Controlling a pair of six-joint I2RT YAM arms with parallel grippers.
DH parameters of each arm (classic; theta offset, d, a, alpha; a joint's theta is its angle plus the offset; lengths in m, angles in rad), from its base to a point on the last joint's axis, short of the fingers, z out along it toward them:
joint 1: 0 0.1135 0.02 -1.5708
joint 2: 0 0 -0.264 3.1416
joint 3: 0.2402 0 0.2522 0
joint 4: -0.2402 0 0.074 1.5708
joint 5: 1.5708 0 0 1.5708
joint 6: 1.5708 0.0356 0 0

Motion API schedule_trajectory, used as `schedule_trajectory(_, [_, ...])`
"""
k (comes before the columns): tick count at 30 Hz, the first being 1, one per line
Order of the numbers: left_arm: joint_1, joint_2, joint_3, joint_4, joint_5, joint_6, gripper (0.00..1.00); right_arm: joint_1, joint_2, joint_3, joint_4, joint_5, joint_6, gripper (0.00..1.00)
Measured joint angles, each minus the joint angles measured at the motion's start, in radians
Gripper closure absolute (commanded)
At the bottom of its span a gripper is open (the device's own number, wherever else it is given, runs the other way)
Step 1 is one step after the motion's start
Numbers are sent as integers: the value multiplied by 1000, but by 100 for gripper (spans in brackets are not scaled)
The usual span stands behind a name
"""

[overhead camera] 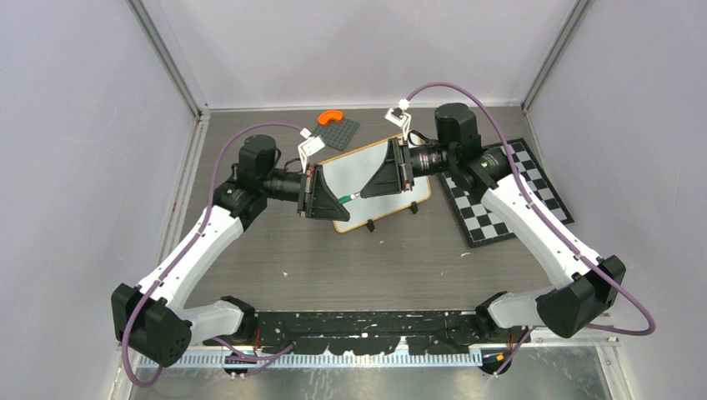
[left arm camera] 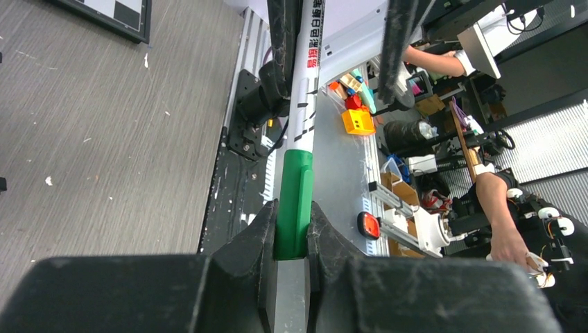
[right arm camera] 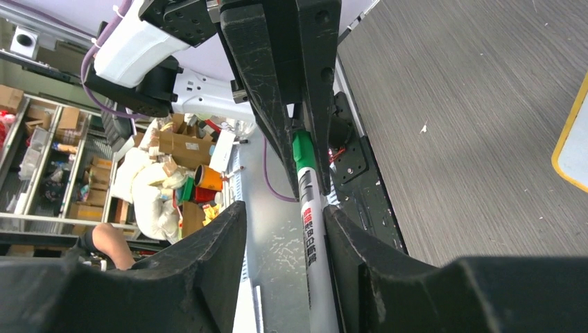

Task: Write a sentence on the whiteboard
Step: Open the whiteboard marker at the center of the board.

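The whiteboard (overhead camera: 357, 169), white with an orange-tan frame, lies tilted mid-table; its corner (right arm camera: 577, 149) shows at the right of the right wrist view. The sentence is out of view: the board surface that shows is plain white. Above the board a marker (overhead camera: 351, 197) hangs level between my two grippers. My left gripper (left arm camera: 292, 208) is shut on its green cap (left arm camera: 296, 194). My right gripper (right arm camera: 286, 211) straddles the white barrel (right arm camera: 312, 236). The barrel lies against one finger, with a wide gap to the other, so it stands open.
A black-and-white checkerboard (overhead camera: 507, 193) lies right of the whiteboard. A dark grey plate (overhead camera: 340, 129) with an orange piece (overhead camera: 332, 116) sits at the back. A black rail (overhead camera: 358, 325) runs along the near edge between the arm bases.
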Motion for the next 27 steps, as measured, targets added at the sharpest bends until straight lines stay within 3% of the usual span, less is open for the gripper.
schedule_trajectory(5, [2, 0, 0, 31, 7, -32, 100, 0, 1, -1, 13, 8, 11, 62])
schedule_trajectory(10, [0, 0, 0, 39, 8, -44, 100, 2, 10, -1, 6, 18, 2, 74])
schedule_trajectory(15, [-5, 0, 0, 45, 11, -45, 100, 6, 16, -1, 2, 22, -6, 99])
schedule_trajectory(23, [11, 0, -1, 29, 14, -3, 100, -16, 16, 1, -2, 23, -10, 100])
schedule_trajectory(27, [113, -1, -1, -82, 32, 93, 100, -127, 15, 1, -5, -11, -10, 100])
